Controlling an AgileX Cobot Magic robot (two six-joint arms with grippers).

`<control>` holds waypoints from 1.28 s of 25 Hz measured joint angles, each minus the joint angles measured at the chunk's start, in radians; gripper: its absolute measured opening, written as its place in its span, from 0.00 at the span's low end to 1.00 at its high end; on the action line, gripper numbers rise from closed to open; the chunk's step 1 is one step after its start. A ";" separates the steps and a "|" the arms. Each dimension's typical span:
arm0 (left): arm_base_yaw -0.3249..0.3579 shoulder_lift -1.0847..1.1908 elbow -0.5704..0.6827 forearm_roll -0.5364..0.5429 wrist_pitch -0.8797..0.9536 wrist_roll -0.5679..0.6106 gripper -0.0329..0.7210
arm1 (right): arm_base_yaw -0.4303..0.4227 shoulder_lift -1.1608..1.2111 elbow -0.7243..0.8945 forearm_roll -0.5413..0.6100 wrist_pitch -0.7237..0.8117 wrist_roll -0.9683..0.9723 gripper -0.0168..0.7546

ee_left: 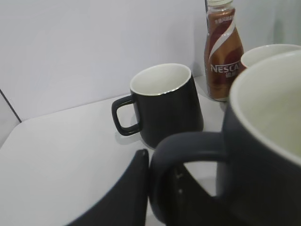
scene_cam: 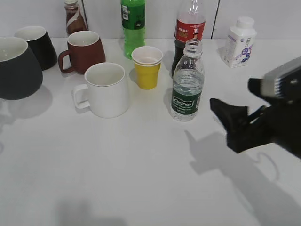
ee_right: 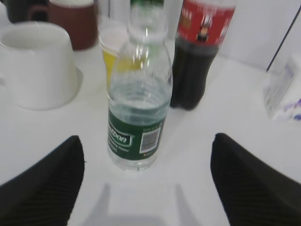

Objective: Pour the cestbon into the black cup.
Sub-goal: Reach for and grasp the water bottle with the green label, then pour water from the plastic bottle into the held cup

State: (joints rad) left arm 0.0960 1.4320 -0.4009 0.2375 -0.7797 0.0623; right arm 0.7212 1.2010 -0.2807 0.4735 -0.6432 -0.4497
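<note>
Lab test bench: bare white table (scene_cam: 141,179), plain white wall (ee_left: 70,47).

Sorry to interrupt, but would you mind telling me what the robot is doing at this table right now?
It is setting up a pour. The right tool is open, facing the cestbon, which stands uncapped and untouched on the table in front of the cola bottle. The left tool sits at the handle of the black cup and grips it. Nothing has been poured yet.
</note>
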 joint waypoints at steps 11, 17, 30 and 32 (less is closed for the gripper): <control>0.000 -0.016 0.000 -0.001 0.002 0.000 0.11 | 0.000 0.428 -0.165 -0.035 -0.147 0.238 0.85; -0.007 -0.016 0.000 0.027 0.002 0.000 0.11 | -0.038 0.618 -0.362 0.001 -0.105 0.244 0.85; -0.357 -0.182 0.000 0.071 0.232 -0.015 0.11 | -0.080 0.451 -0.459 -0.282 0.216 0.086 0.63; -0.413 -0.199 0.000 0.064 0.254 -0.023 0.11 | -0.077 0.389 -0.486 -0.350 0.283 0.013 0.63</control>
State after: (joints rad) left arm -0.3175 1.2333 -0.4009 0.3011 -0.5260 0.0391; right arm 0.6440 1.5901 -0.7670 0.1239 -0.3597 -0.4365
